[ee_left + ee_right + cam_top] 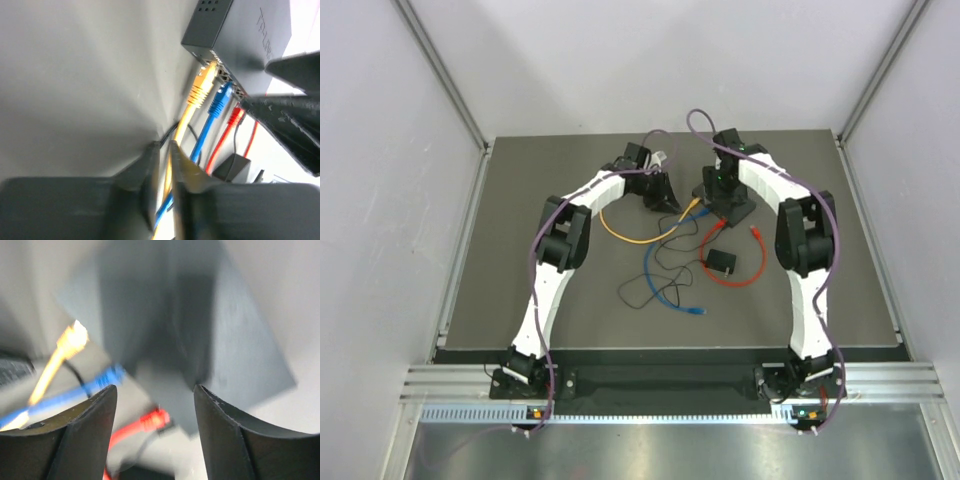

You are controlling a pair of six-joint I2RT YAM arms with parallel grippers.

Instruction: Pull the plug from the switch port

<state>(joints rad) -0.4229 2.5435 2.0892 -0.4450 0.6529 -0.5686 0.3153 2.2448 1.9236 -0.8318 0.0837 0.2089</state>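
Observation:
The black switch (pixel 240 35) lies at the back middle of the mat, also in the top view (pixel 738 210). A yellow plug (pixel 202 85), a blue plug (pixel 220 100) and a red plug (pixel 236 116) sit side by side in its sockets. My left gripper (pixel 166 150) is nearly shut just beside the yellow cable (pixel 181 125) a short way back from its plug; in the top view it (pixel 665 200) is left of the switch. My right gripper (pixel 152 390) is open, its fingers astride the blurred switch (pixel 200 340); in the top view it (pixel 725 200) is over the switch.
A small black power adapter (pixel 722 263) with a thin black wire lies in front of the switch. The yellow (pixel 620 232), blue (pixel 665 290) and red (pixel 745 278) cables loop over the mat toward me. Grey walls close in the back and sides.

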